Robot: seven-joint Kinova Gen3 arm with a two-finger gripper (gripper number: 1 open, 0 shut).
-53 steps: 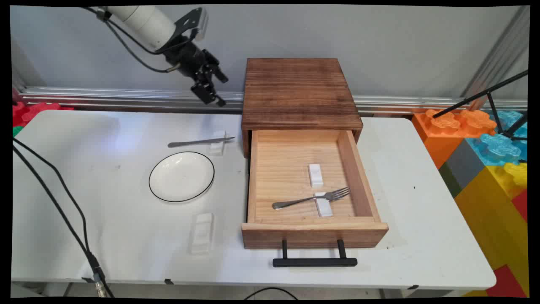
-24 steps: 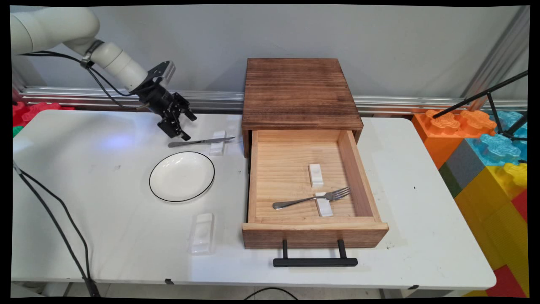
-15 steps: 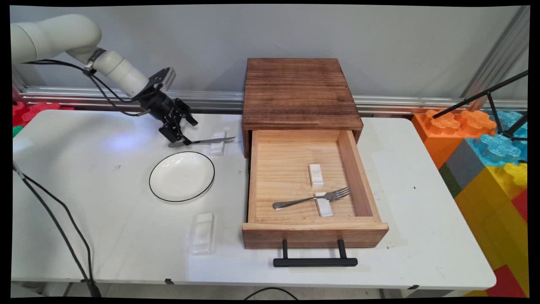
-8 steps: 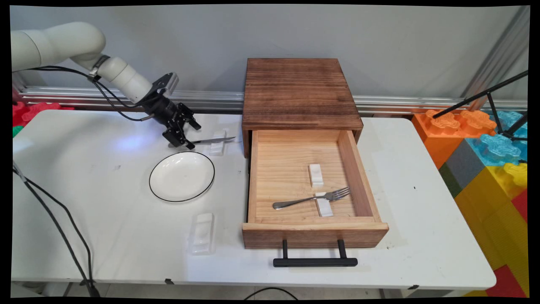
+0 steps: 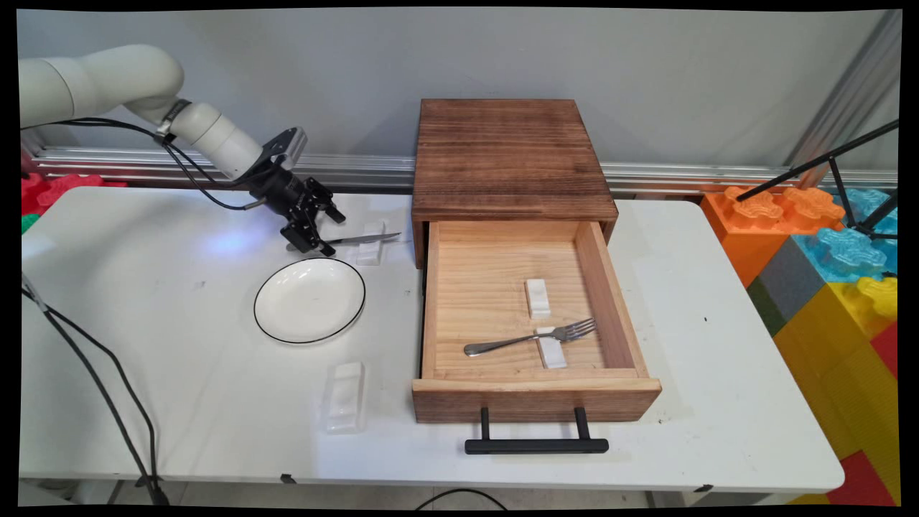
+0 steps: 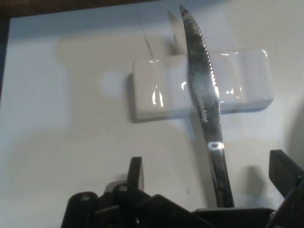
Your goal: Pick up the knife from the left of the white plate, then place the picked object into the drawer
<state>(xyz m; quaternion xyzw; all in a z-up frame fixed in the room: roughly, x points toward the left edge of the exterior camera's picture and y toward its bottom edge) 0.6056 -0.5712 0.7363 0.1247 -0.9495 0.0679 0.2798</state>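
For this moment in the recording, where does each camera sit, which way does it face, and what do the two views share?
Main view: fixed above the table's near side, looking down across it to the wall; shows the white arm and its claw entering from upper left, the plate and the open drawer.
Hand view: on the hand, looking along the open claw at the table; its black linkage rises from the bottom edge.
Shared: the knife lying across its white rest.

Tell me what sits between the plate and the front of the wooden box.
In the main view, a white rest with the knife blade lying across it sits between the plate and the wooden box; the gripper straddles the knife's handle.
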